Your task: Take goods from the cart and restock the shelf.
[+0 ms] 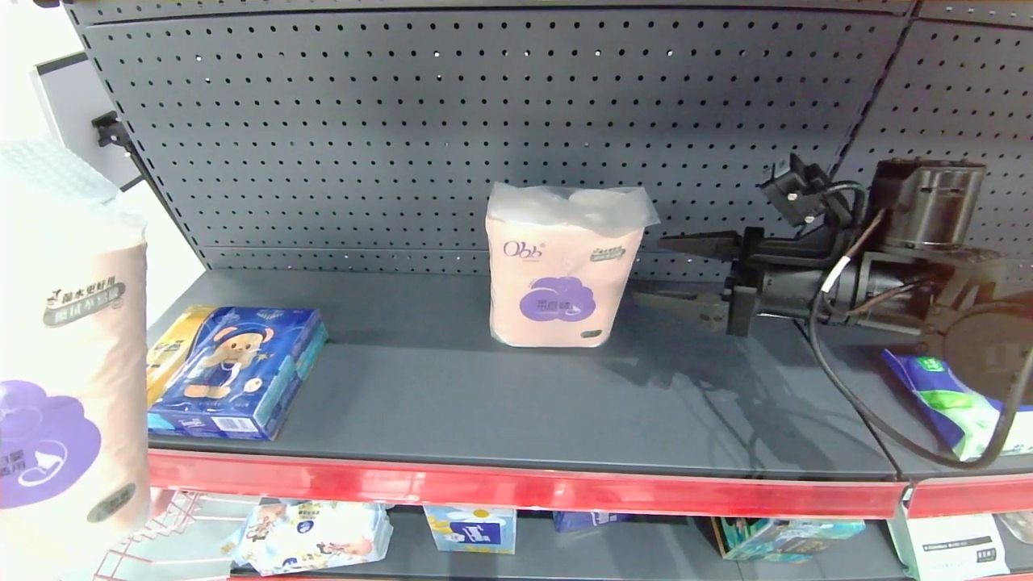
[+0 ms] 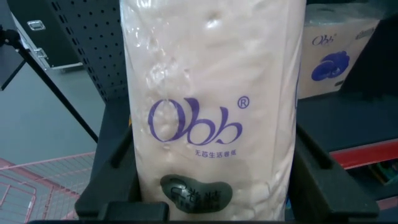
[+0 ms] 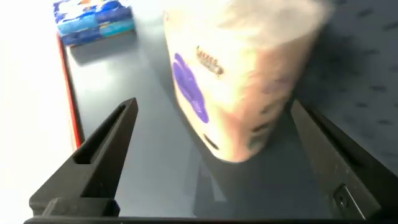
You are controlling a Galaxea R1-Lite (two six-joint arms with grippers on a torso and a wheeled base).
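Grey pegboard shelf [image 1: 452, 403]: tissue pack [image 1: 561, 270] upright mid-shelf near back edge, right tool [image 1: 650, 269] released beside it. Second pack [image 2: 211, 93] clenched in left tool [image 2: 214, 180]. Looks light, squashy, slick-wrapped; grip broad sides mid-height.

two tissue packs [image 1: 558, 270] [image 1: 64, 387], one blue box [image 1: 238, 371]

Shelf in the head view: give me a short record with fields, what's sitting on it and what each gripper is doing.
shelf: grey deck, red front edge
centre: pink tissue pack, standing upright
left end: blue box, lying flat
right gripper: open, beside the upright pack's right side, not clamped on it
left gripper: shut on second tissue pack, held off the shelf's left end
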